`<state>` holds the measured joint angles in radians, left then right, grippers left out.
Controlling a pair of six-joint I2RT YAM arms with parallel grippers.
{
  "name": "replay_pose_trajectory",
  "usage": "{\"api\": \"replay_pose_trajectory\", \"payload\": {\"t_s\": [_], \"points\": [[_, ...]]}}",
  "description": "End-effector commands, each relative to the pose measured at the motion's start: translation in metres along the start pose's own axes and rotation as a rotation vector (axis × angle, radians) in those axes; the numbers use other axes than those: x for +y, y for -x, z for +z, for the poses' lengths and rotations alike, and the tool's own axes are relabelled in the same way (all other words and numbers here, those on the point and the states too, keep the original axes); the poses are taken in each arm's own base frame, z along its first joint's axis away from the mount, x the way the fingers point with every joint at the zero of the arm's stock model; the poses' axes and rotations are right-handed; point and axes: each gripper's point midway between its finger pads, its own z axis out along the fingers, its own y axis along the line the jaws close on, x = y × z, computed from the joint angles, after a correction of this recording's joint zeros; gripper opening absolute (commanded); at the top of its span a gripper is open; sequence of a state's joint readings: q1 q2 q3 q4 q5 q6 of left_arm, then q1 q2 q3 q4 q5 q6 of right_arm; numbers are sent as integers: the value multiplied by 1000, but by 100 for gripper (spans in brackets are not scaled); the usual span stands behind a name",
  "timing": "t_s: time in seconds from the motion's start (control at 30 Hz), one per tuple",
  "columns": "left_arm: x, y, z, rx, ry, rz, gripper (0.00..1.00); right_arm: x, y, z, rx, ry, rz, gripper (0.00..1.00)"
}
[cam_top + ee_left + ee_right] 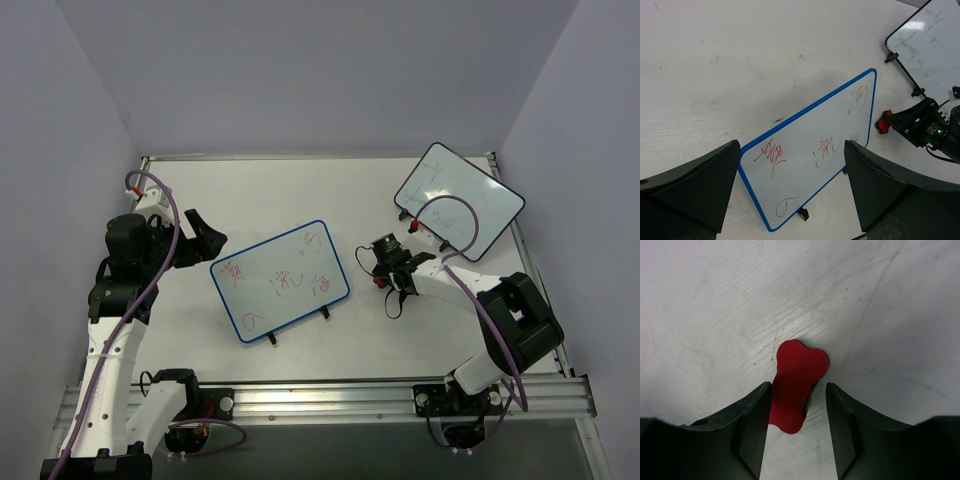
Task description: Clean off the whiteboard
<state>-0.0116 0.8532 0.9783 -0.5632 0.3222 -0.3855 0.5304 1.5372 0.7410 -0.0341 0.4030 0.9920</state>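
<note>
Where right tool [799, 387] straddles, eraser [801, 364] half-hidden.

No text, label, brand, number or sign can be read with certainty. The blue-rimmed whiteboard [290, 258] at the centre carries red handwritten marks [771, 156] in several groups that resemble characters, plus a red loop [785, 205] towards its near left corner; none of these is legible. The black-rimmed whiteboard [459, 200] at the far right carries faint strokes [920, 47], which are also illegible.

The whiteboard [280, 280] — blue-rimmed, scribbled in red — sits skewed. It lies between the left end effector [205, 238] and right end effector [384, 272].
</note>
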Motion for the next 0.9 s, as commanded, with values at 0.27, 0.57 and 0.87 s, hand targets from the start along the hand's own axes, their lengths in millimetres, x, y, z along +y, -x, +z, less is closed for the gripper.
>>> {"api": "replay_pose_trajectory", "payload": {"t_s": [0.27,0.57,0.87], "points": [[-8,15,0,-54,-37,14,94,6,18,-4,-44,-13,34,44],[-8,15,0,-52,-38,13,94,8,16,0,-37,-22,40,44],[-8,15,0,-54,-40,14,94,2,11,2,-29,-37,41,43]]}}
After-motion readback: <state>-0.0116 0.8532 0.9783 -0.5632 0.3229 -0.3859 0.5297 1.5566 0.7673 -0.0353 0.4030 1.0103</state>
